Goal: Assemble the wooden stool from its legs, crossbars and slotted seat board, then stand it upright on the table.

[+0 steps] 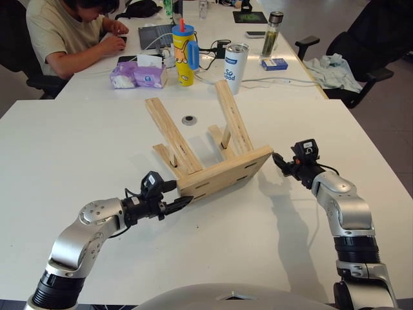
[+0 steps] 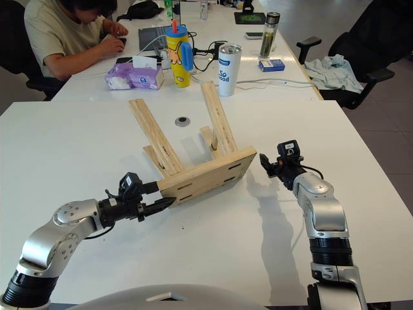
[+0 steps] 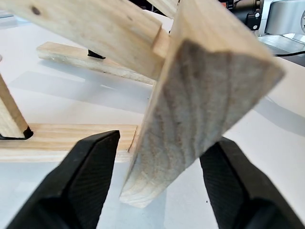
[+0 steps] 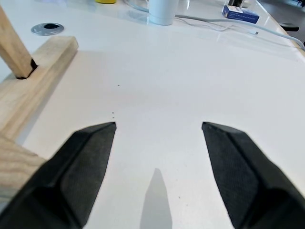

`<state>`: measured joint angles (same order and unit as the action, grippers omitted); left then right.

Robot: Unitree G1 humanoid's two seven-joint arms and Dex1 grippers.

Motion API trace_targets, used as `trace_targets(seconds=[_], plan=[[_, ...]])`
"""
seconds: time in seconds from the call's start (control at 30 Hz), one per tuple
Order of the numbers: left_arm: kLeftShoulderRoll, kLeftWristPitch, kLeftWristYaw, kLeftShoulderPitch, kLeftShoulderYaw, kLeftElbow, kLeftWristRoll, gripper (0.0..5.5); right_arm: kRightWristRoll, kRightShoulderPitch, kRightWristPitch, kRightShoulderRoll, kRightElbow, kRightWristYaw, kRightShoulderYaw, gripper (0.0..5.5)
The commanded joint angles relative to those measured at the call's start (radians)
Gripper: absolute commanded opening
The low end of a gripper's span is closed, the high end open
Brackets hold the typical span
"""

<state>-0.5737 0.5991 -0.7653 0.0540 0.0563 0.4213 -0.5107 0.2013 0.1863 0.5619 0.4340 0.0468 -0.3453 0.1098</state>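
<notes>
left hand (image 1: 182,194): arm low and outstretched, fingers spread astride the seat board (image 1: 226,171) at its 8 o'clock end.
right hand (image 1: 277,159): elbow bent, fingers apart, just off the board's 3 o'clock end.

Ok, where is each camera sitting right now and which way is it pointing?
Head pair: on the head, looking forward and down at the stool lying sideways; left gripper and right gripper show.
Left wrist: behind the left gripper, facing the seat board's end, which it straddles.
Right wrist: behind the right gripper, facing bare table beside the stool.
All share the stool.
</notes>
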Motion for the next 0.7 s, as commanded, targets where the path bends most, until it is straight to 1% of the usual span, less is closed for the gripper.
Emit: trace_targets(seconds=[0.03, 0.1, 0.2, 0.23, 0.3, 0.37, 0.43, 0.5, 0.53, 0.57, 0.63, 0.7], plan=[[-0.007, 0.018, -0.008, -0.050, -0.022, -0.031, -0.017, 2.10, -0.003, 0.013, -0.011, -0.018, -0.015, 0.016, 0.011, 3.38], [0.017, 0.041, -0.012, -0.067, -0.024, -0.044, -0.054, 1.82, -0.003, 0.005, -0.018, -0.024, -0.022, 0.022, 0.012, 3.38], [0.059, 0.108, -0.005, -0.078, -0.043, -0.036, -0.145, 1.77, 0.016, 0.007, -0.017, -0.041, -0.047, 0.031, 0.034, 3.38], [0.083, 0.156, 0.010, -0.091, -0.070, -0.027, -0.215, 1.77, 0.023, 0.010, -0.015, -0.047, -0.064, 0.035, 0.044, 3.38], [0.137, 0.270, 0.077, -0.147, -0.156, -0.021, -0.425, 1.77, 0.035, 0.011, -0.007, -0.058, -0.093, 0.041, 0.063, 3.38], [0.168, 0.338, 0.190, -0.219, -0.240, -0.041, -0.670, 1.77, 0.037, 0.010, -0.002, -0.067, -0.113, 0.048, 0.072, 3.38], [0.170, 0.332, 0.337, -0.290, -0.290, -0.079, -0.931, 1.76, 0.037, 0.010, 0.008, -0.075, -0.124, 0.054, 0.072, 3.38], [0.152, 0.237, 0.545, -0.424, -0.321, -0.134, -1.202, 1.74, 0.037, 0.003, 0.026, -0.086, -0.121, 0.060, 0.065, 3.38], [0.143, 0.202, 0.618, -0.484, -0.338, -0.161, -1.273, 1.70, 0.036, 0.002, 0.035, -0.091, -0.121, 0.064, 0.062, 3.38], [0.136, 0.172, 0.691, -0.555, -0.364, -0.208, -1.305, 1.66, 0.034, -0.001, 0.038, -0.097, -0.117, 0.072, 0.062, 3.38], [0.117, 0.146, 0.809, -0.678, -0.414, -0.340, -1.295, 1.56, 0.029, -0.005, 0.041, -0.106, -0.112, 0.094, 0.068, 3.38], [0.106, 0.141, 0.875, -0.767, -0.435, -0.456, -1.248, 1.46, 0.024, -0.011, 0.041, -0.111, -0.110, 0.116, 0.081, 3.38]])
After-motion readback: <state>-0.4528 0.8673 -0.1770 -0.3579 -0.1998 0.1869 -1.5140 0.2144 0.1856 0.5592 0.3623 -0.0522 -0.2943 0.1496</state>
